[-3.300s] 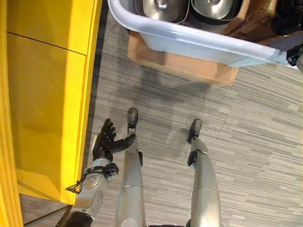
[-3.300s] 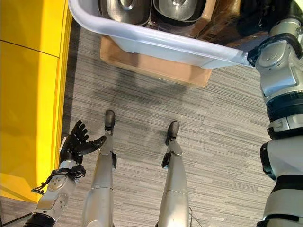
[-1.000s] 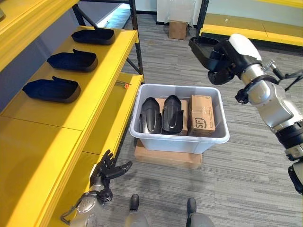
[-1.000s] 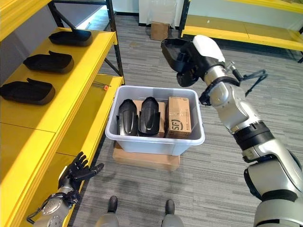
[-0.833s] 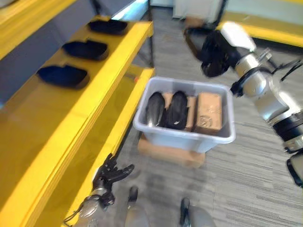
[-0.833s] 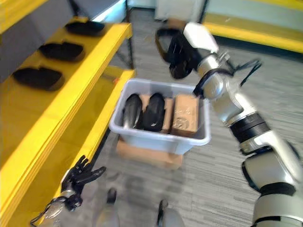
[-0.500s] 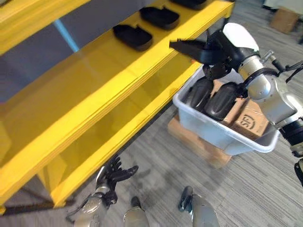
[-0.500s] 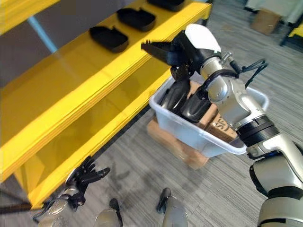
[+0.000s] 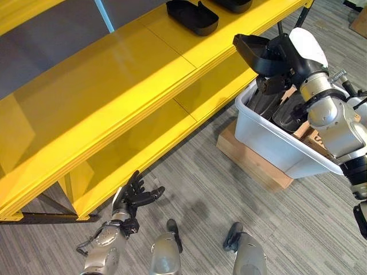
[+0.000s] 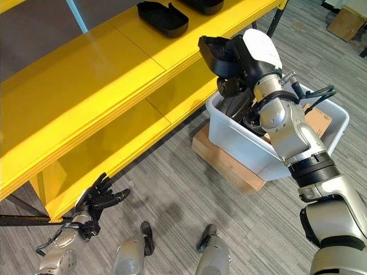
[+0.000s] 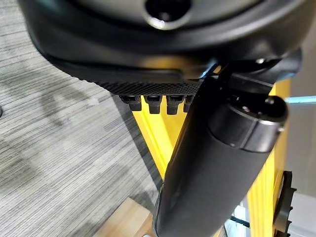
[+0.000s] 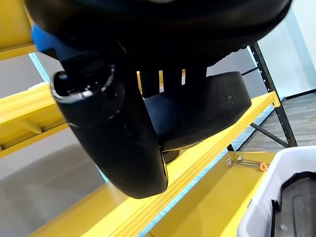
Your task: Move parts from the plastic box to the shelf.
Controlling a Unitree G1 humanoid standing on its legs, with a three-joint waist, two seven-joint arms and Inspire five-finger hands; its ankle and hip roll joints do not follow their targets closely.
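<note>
Yellow shelf point(image 9: 109, 86), black parts point(image 9: 192, 16)

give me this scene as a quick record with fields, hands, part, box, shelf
right hand: raised beside the edge of the yellow shelf, fingers curled round a black moulded plastic part
held part: in the air, above the near corner of the box, not yet on the shelf
left hand: well above the floor by the shelf's lower level, fingers spread, holding nothing
pale grey plastic box: on a flat brown cardboard base, more black parts inside
shelf: more black parts already lying on it
</note>
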